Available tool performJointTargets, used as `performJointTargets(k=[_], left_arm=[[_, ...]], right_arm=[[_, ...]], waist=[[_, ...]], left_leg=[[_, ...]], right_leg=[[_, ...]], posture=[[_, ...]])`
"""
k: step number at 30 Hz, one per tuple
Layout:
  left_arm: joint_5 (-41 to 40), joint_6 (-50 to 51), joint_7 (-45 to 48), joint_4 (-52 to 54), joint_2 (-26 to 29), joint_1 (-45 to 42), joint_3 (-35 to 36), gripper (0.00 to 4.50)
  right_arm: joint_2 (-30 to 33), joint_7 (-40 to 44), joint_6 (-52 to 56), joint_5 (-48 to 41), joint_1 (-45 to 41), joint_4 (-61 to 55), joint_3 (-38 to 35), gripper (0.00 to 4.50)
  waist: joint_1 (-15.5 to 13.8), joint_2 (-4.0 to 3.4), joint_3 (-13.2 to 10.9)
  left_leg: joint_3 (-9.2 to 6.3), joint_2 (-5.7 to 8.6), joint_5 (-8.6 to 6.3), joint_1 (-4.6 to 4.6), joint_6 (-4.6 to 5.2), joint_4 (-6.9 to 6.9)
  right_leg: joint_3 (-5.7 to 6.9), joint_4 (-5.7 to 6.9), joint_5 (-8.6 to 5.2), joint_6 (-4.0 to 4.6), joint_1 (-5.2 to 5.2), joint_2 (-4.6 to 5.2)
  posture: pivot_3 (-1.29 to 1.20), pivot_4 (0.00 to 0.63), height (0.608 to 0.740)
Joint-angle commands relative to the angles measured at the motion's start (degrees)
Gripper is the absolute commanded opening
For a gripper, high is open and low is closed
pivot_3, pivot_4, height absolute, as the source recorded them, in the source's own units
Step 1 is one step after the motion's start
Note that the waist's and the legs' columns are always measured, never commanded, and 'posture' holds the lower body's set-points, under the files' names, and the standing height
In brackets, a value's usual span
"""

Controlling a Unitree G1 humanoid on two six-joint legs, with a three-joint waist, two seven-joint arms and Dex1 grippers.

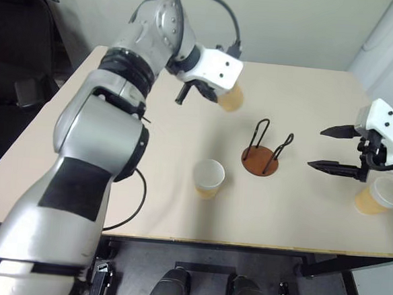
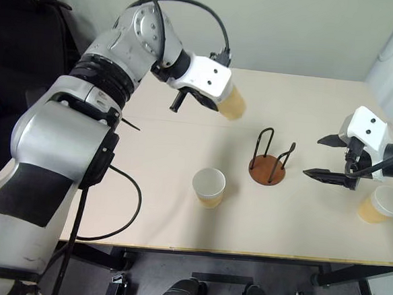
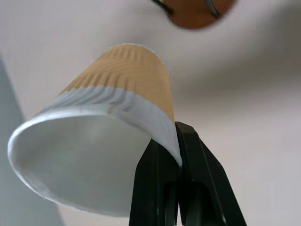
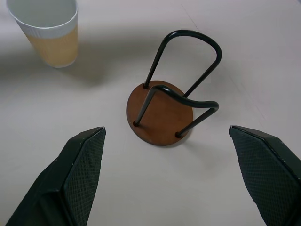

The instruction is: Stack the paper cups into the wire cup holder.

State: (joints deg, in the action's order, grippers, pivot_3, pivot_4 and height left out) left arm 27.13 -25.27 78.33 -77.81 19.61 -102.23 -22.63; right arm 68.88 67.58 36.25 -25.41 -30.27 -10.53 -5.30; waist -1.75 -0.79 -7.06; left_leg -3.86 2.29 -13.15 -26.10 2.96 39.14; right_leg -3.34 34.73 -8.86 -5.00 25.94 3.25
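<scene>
your left end effector [image 3: 178, 141] is clamped shut on the rim of one paper cup [image 1: 231, 98], pinching the cup wall between its two black fingers [image 3: 200, 179]. that cup hangs in the air, tilted, over the far middle part of the desk [image 1: 299, 215], clear of the surface.

your right end effector [image 1: 331, 149] stands wide open with nothing between its fingers [image 4: 80, 165]; it hovers near the right edge of the desk, pointing toward the wire cup holder [image 1: 260, 160].

the wire cup holder sits upright about the centre of the desk, its brown disc base flat on the surface, two black wire loops rising from it, and no cup inside.

a second paper cup [image 1: 208, 178] stands upright, mouth up, near the front edge, just left of the holder and apart from it. a third paper cup [image 1: 380, 196] is by the right edge toward the front corner, beneath your right end effector, standing upright, mouth up.
</scene>
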Motion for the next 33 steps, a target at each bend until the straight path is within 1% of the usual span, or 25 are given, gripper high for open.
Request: performJointTargets(k=[1,5,9,13,20,26,28,31,33], left_arm=[[-2.0,1.2,0.5,1.0,-2.2,-4.7,2.2,0.01],[-3.3,2.3,0.8,1.0,-5.0,-6.6,3.5,0.01],[-3.9,2.6,1.0,0.9,-6.7,-7.0,3.9,0.01],[-3.9,1.9,2.4,1.1,-8.5,-6.2,3.6,0.01],[-3.4,0.8,3.9,1.2,-9.9,-3.9,2.9,0.01],[-1.8,-0.3,1.7,1.3,-11.1,-2.2,1.2,0.01],[-1.1,-0.7,0.0,1.3,-11.7,-1.7,0.6,0.01],[-0.5,-1.0,-2.0,1.2,-12.2,-1.6,0.0,0.01],[-0.3,-1.1,-2.6,1.1,-12.4,-1.5,-0.3,0.01]], right_arm=[[1.7,1.3,0.4,-0.3,-2.3,0.2,-1.4,4.29],[2.5,1.8,0.9,-0.4,-1.6,-0.1,-2.3,4.29],[2.7,1.8,1.3,-0.5,-1.0,-0.6,-2.8,4.29],[3.1,1.6,2.2,-1.0,0.1,-1.6,-3.8,4.29],[3.3,1.5,3.4,-1.5,2.2,-3.5,-5.6,4.29],[3.1,1.1,4.1,-1.9,2.9,-4.6,-6.1,4.29],[3.1,1.0,4.4,-2.1,3.2,-5.0,-6.3,4.29],[3.2,0.8,4.7,-2.3,3.6,-5.4,-6.7,4.29],[3.2,0.6,4.9,-2.4,3.9,-5.7,-6.9,4.29]], waist=[[0.0,0.0,0.0],[-0.1,0.0,0.0],[0.0,-0.03,0.0],[0.0,-0.04,0.0],[-0.1,-0.04,0.0],[-0.2,-0.05,0.0],[-0.2,-0.05,0.0],[-0.2,-0.05,0.0],[-0.2,-0.05,0.0]], left_leg=[[0.04,0.03,-0.02,0.0,0.02,0.0],[0.01,-0.03,-0.08,-0.07,0.01,0.04],[0.13,-0.01,-0.18,0.05,-0.13,0.03],[0.14,-0.04,-0.19,0.03,-0.16,0.08],[0.2,-0.04,-0.26,0.03,-0.22,0.36],[0.16,-0.04,-0.45,0.02,-0.16,0.86],[0.16,-0.03,-0.52,0.03,-0.04,0.93],[0.16,-0.02,-0.76,0.05,0.39,1.01],[0.17,-0.01,-0.75,0.06,0.37,1.02]], right_leg=[[0.03,-0.01,0.0,-0.03,0.0,-0.05],[0.0,0.01,-0.04,-0.12,0.01,0.06],[-0.05,0.01,-0.12,-0.21,-0.03,-0.01],[-0.08,0.06,-0.19,-0.27,-0.02,0.05],[-0.09,0.09,-0.25,-0.37,-0.12,0.05],[-0.07,0.17,-0.26,-0.44,-0.29,0.03],[-0.11,0.15,-0.23,-0.5,-0.36,0.06],[-0.1,0.14,-0.19,-0.55,-0.41,0.07],[-0.11,0.15,-0.19,-0.56,-0.4,0.06]], posture=[[0.0,0.15,0.74],[0.0,0.15,0.74],[0.0,0.15,0.74],[0.0,0.15,0.74],[0.0,0.15,0.74],[0.0,0.15,0.74],[0.0,0.15,0.74],[0.0,0.15,0.74],[0.0,0.15,0.74]])
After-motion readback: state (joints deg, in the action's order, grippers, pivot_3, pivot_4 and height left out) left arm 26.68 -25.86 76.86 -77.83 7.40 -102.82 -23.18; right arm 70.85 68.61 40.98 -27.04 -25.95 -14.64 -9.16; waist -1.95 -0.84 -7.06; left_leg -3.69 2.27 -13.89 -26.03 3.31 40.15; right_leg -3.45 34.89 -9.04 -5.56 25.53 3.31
